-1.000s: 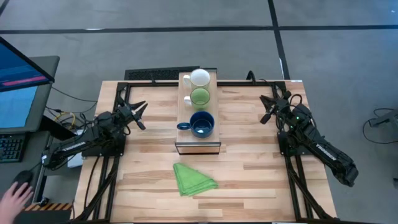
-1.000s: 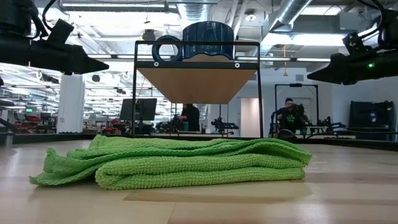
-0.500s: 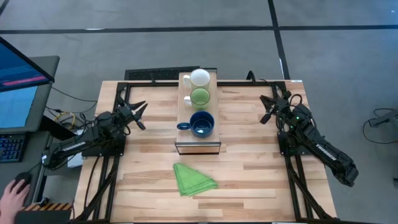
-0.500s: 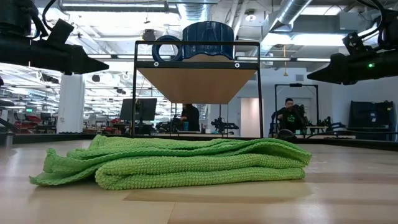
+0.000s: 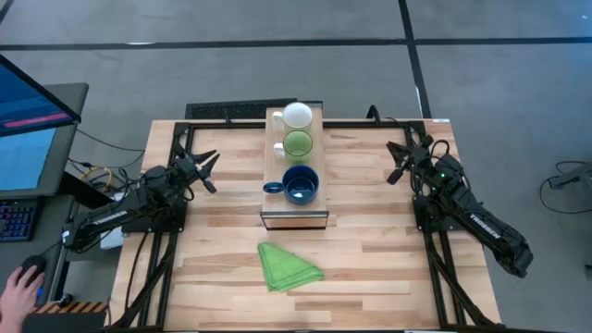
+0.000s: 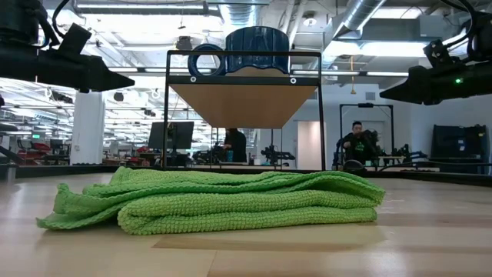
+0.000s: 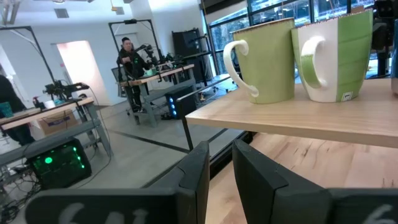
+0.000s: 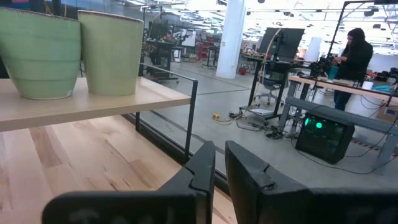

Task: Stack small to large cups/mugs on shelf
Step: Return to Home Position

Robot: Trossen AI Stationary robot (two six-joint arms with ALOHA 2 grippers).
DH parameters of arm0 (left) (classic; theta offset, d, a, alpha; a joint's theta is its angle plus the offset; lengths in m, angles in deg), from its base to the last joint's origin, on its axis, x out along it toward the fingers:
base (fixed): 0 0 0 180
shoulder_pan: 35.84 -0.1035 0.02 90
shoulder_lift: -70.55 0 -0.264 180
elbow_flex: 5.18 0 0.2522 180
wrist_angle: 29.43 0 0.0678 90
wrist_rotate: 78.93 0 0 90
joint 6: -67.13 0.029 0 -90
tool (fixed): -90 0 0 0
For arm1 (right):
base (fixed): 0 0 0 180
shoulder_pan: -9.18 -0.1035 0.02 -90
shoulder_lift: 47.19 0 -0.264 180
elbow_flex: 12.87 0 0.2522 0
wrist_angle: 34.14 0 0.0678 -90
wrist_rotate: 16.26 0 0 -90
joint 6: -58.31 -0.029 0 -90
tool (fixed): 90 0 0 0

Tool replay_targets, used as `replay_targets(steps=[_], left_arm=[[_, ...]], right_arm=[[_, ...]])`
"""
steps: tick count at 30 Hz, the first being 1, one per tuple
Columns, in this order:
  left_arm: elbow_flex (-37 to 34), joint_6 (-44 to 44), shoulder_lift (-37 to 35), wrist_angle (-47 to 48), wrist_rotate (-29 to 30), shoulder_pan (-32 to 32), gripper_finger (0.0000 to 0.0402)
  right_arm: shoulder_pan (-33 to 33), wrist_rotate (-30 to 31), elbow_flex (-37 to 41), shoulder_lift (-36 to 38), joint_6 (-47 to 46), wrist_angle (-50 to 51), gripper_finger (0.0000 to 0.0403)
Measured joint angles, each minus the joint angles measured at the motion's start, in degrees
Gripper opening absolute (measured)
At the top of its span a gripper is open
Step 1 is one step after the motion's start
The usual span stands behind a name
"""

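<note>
Upper centre of the overhead frame, you've got the shelf (image 5: pixel 318 166) running top to bottom. Its far end is at the table's (image 5: pixel 370 259) back edge and its dark open end faces the cloth (image 5: pixel 287 265). Three mugs sit in a line on it, handles all toward frame left: white mug (image 5: pixel 297 115) at the top, green mug (image 5: pixel 298 143) just below, blue mug (image 5: pixel 300 185) lowest, near the shelf's front end. None is nested; can't tell if the upper two touch.

Left gripper (image 5: pixel 209 172) sits left of the shelf, about level with the blue mug and well apart from it. Right gripper (image 5: pixel 395 162) mirrors it on the right. You have a bare strip of wood between each gripper and the shelf's long edges, and more bare wood either side of the cloth at lower centre. The cloth lies apart from the shelf end. In both wrist views the fingers are drawn nearly together with a thin slit between them, nothing held.

Writing: a small mark low on one mug in the left wrist view, too small to read. The monitor (image 5: pixel 28 139) at frame left has a blue screen, text not legible.

Low view: the shelf top rides on thin dark legs with open air under it, the blue mug on top, the cloth filling the foreground, people at desks behind. Overhead only: the full mug order, and a person's hand (image 5: pixel 18 282) at the lower left corner. Wrist views only: the outer walls of two mugs, both greenish.
</note>
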Motion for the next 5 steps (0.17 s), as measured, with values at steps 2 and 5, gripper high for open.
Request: replay_targets(steps=[2, 5], left_arm=[[0.0, 0.0, 0.0, 0.0, 0.0, 0.0, 0.0063], [0.0, 0.0, 0.0, 0.0, 0.0, 0.0, 0.0063]], right_arm=[[0.0, 0.0, 0.0, 0.0, 0.0, 0.0, 0.006], [0.0, 0.0, 0.0, 0.0, 0.0, 0.0, 0.006]])
